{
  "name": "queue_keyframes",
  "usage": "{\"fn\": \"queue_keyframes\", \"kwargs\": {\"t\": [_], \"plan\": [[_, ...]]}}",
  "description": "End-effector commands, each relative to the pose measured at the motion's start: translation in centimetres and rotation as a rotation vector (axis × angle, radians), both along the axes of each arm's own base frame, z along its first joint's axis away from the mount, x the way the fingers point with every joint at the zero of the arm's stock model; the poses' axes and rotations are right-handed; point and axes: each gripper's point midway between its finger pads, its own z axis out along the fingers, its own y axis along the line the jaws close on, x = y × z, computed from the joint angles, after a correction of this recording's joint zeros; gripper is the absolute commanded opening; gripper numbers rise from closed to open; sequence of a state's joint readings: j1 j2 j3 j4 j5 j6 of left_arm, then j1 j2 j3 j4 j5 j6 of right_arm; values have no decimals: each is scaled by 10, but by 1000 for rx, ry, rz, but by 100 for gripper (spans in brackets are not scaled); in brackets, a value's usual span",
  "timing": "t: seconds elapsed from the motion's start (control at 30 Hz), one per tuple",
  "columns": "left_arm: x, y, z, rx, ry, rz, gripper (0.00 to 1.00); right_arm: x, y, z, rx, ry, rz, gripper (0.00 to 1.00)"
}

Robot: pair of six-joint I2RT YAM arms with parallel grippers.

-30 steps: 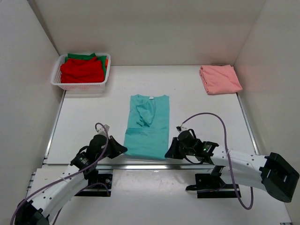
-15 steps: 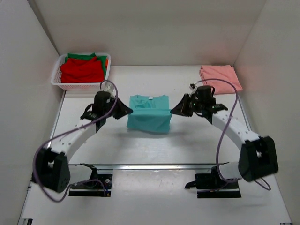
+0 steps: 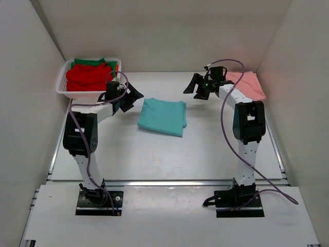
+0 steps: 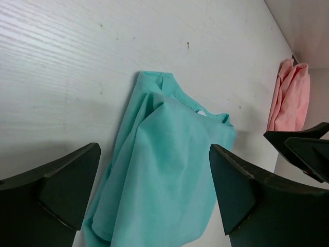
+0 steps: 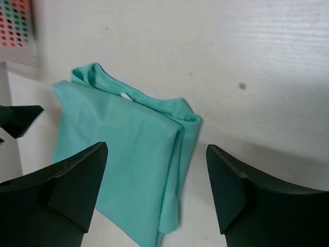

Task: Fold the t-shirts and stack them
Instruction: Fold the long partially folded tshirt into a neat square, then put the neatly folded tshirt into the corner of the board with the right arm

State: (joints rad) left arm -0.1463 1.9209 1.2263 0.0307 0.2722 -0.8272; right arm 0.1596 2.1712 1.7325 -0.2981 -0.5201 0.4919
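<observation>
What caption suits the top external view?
Folded teal t-shirt flanked by open left gripper and right gripper; salmon pink t-shirt far right, white mesh basket far left.

Folded teal t-shirt (image 3: 162, 117) flat between left pincer (image 3: 134, 98) and right pincer (image 3: 193, 86); folded salmon pink t-shirt (image 3: 247, 85) beside right pincer; red t-shirt (image 3: 90, 77) heaped beside left pincer.

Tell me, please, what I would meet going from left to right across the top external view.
White basket holding a red t-shirt → left gripper → folded teal t-shirt → right gripper → salmon pink t-shirt.
</observation>
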Motion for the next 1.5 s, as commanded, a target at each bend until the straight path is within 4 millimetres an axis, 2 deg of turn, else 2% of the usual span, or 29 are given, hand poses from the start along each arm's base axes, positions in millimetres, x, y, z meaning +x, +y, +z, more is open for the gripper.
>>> {"fn": "queue_keyframes", "kwargs": {"t": [0.0, 0.13, 0.17, 0.3, 0.37, 0.4, 0.47, 0.53, 0.6, 0.63, 0.67, 0.73, 0.8, 0.87, 0.9, 0.97, 1.0, 1.03, 1.07, 1.1, 1.13, 1.17, 1.2, 1.23, 1.3, 1.33, 1.37, 1.4, 1.47], "plan": [[-7, -11, 56, 5, -160, -35, 99, -16, -3, 9, -50, -48, 37, 75], [-30, -30, 47, -22, -145, -116, 98, -48, 0, -27, -74, 47, 58, 77], [-34, -33, 44, -26, -142, -126, 99, -50, 4, -24, -72, 35, 66, 77], [-44, -58, 32, -41, -123, -192, 99, -77, 19, -48, -87, 91, 71, 77], [-44, -66, 17, -20, -67, -203, 99, -85, 30, -55, -75, 125, 83, 77], [-43, -64, -5, 8, -18, -194, 99, -87, 35, -59, -63, 143, 83, 77], [-41, -63, -33, 29, 71, -186, 99, -92, 48, -66, -41, 176, 99, 77], [-47, -61, -53, 30, 127, -181, 98, -98, 65, -71, -16, 193, 139, 78], [-44, -61, -61, 41, 139, -169, 99, -101, 77, -72, 17, 206, 158, 76], [-50, -58, -71, 38, 185, -165, 98, -104, 82, -75, 45, 227, 171, 71], [-49, -60, -69, 35, 175, -171, 99, -106, 86, -82, 68, 252, 171, 67], [-50, -58, -71, 27, 179, -164, 99, -104, 94, -76, 132, 249, 193, 57], [-54, -59, -73, 31, 189, -161, 98, -96, 92, -74, 187, 259, 187, 34], [-52, -58, -67, 14, 163, -160, 99, -86, 88, -69, 234, 250, 185, 21], [-51, -57, -65, 6, 160, -156, 99, -83, 88, -66, 262, 247, 199, 1], [-52, -58, -52, -31, 140, -167, 99, -69, 75, -52, 298, 227, 203, 0], [-53, -52, -55, -41, 145, -158, 99, -58, 72, -44, 271, 165, 231, 0], [-53, -58, -40, -59, 116, -178, 99, -56, 63, -46, 236, 190, 226, 0], [-53, -54, -29, -63, 91, -179, 99, -46, 47, -37, 163, 160, 242, 0], [-54, -50, -22, -69, 80, -175, 98, -24, 40, -24, 61, 35, 276, 0], [-55, -46, -16, -67, 69, -175, 99, -15, 27, -17, -18, 35, 259, 0], [-56, -42, -8, -62, 53, -167, 99, -15, 10, -28, -141, 29, 277, 0], [-55, -35, -2, -61, 38, -153, 99, -2, -11, -18, -246, -35, 277, 0], [-58, -35, 3, -57, 28, -158, 99, 4, -18, -10, -305, -81, 293, 0], [-63, -34, 5, -56, 26, -163, 99, 20, -53, -6, -499, -150, 257, 0], [-64, -31, 7, -62, 25, -161, 99, 27, -63, 4, -556, -209, 255, 0], [-67, -32, 5, -59, 34, -169, 99, 28, -75, 3, -625, -214, 228, 0], [-70, -33, 8, -65, 30, -182, 99, 38, -88, 11, -703, -270, 206, 0], [-74, -30, 3, -48, 45, -187, 98, 43, -106, 20, -787, -314, 195, 0]]}}
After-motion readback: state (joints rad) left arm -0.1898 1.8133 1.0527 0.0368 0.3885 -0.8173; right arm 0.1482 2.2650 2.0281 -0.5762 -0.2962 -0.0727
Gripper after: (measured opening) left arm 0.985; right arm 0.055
